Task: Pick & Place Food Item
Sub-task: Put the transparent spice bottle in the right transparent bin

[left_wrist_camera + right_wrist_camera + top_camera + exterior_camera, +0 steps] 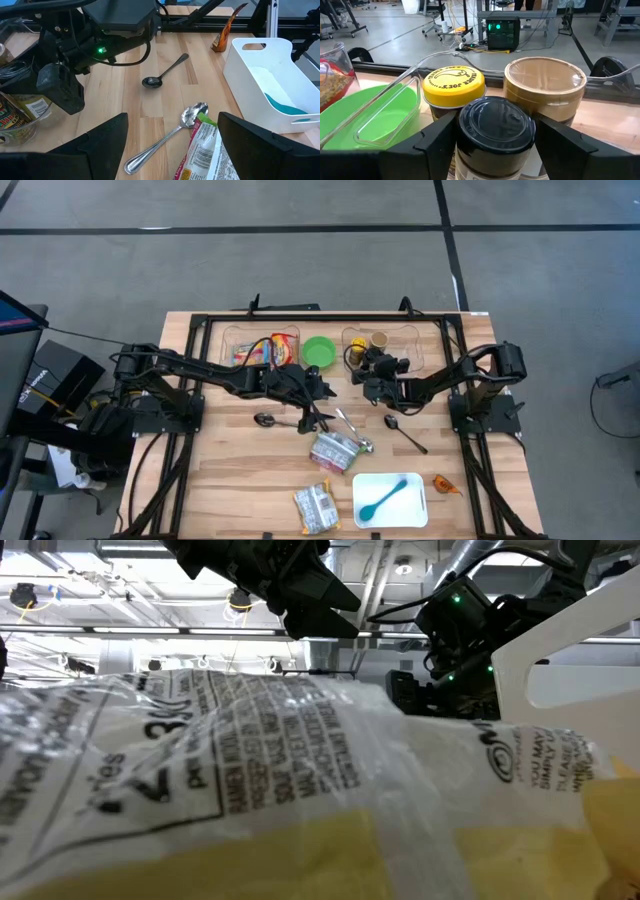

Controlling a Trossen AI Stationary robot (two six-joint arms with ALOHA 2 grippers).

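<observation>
Pale wooden slats are forming the tabletop (230, 470) under a black frame. At its far edge the right gripper (495, 142) is straddling a black-lidded jar (495, 130), its fingers standing on both sides of the lid (whether they are pressing on it cannot be told). That jar is standing upright, its long axis vertical, inside a clear plastic tray (425, 340), just beside a yellow-lidded jar (453, 86) and a round tan-lidded tub (545, 82). A green bowl (319, 350) is sitting nearby. The left gripper (172, 145) is hovering wide open over a steel spoon (165, 137) and a crinkled snack packet (205, 150).
</observation>
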